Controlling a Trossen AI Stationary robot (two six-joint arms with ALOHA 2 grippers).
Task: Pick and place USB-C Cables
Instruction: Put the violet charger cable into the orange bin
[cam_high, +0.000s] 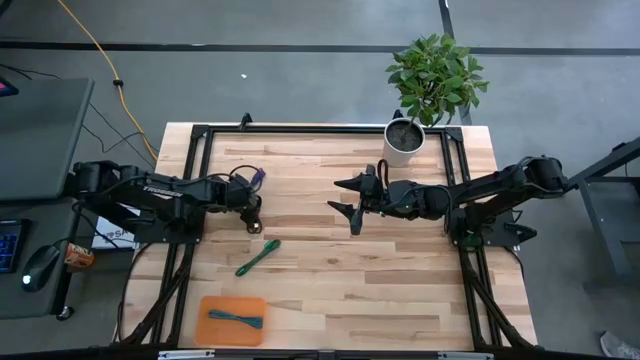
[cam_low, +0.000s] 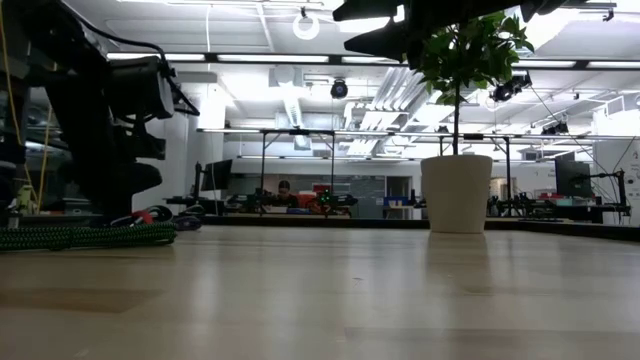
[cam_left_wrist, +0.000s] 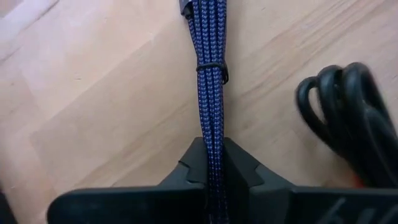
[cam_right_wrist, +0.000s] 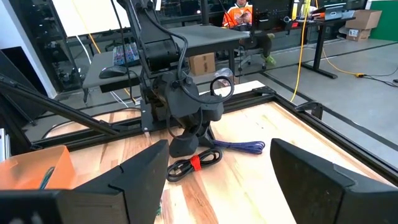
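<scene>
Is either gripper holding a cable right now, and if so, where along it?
The left gripper is shut on the purple-blue cable, clamping the bundle near one end. The right gripper is open over mid-table, holding nothing.

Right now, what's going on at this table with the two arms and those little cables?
The left gripper is down on the table, shut on the purple-blue cable, with the red-and-black cable lying right beside it. The teal cable already sits in the orange tray near the front edge, and the green cable lies loose on the wood. The right gripper hangs open above mid-table, holding nothing, near the potted plant.
</scene>
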